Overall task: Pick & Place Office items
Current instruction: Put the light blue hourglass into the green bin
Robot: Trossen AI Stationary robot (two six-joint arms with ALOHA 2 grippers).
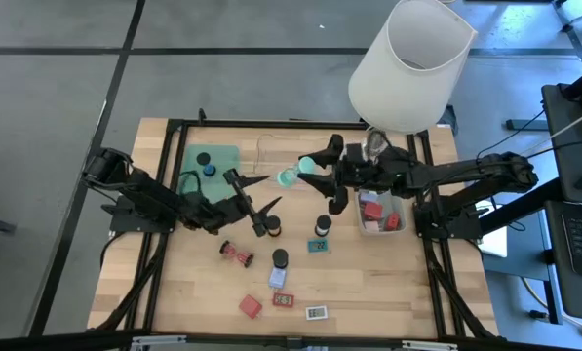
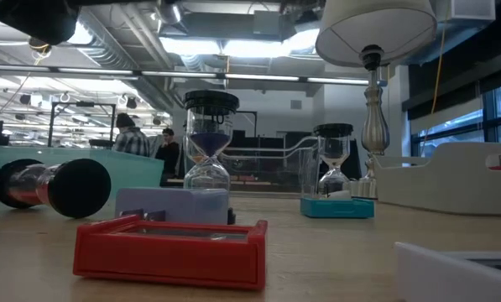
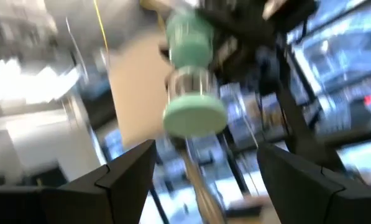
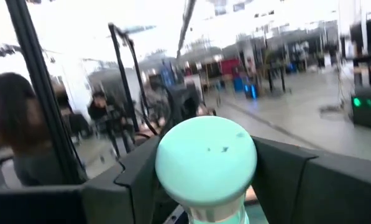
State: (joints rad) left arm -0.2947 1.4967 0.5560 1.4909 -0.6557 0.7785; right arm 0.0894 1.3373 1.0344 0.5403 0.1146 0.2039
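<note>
A green-capped sand timer [image 1: 298, 172] is up in the air over the table's middle, in my right gripper [image 1: 315, 168], which is shut on it. In the right wrist view a mint cap [image 4: 205, 163] fills the gap between the fingers. My left gripper [image 1: 275, 191] is open just left of the timer and points at it. The left wrist view shows the timer [image 3: 190, 81] ahead of the spread fingers [image 3: 207, 149], apart from them. Other timers stand or lie on the table: a blue-sand one [image 2: 208, 143], one beside a teal block [image 2: 332, 168], and a red one on its side [image 2: 49, 186]. My right gripper pinches the green timer between its two fingers at one end cap [image 4: 173, 171], reaching level from the table's right side. The timer is lifted clear and tilted. Its free cap [image 3: 194, 115] points toward the left gripper.
A green tray [image 1: 222, 156] at the far left holds two small cylinders. A tray [image 1: 380, 226] with red blocks sits under the right arm, beside the big white lamp [image 1: 412, 58]. Black cylinders [image 1: 280, 258], a red block [image 1: 250, 305] and labelled rectangles [image 1: 316, 312] lie scattered on the near half.
</note>
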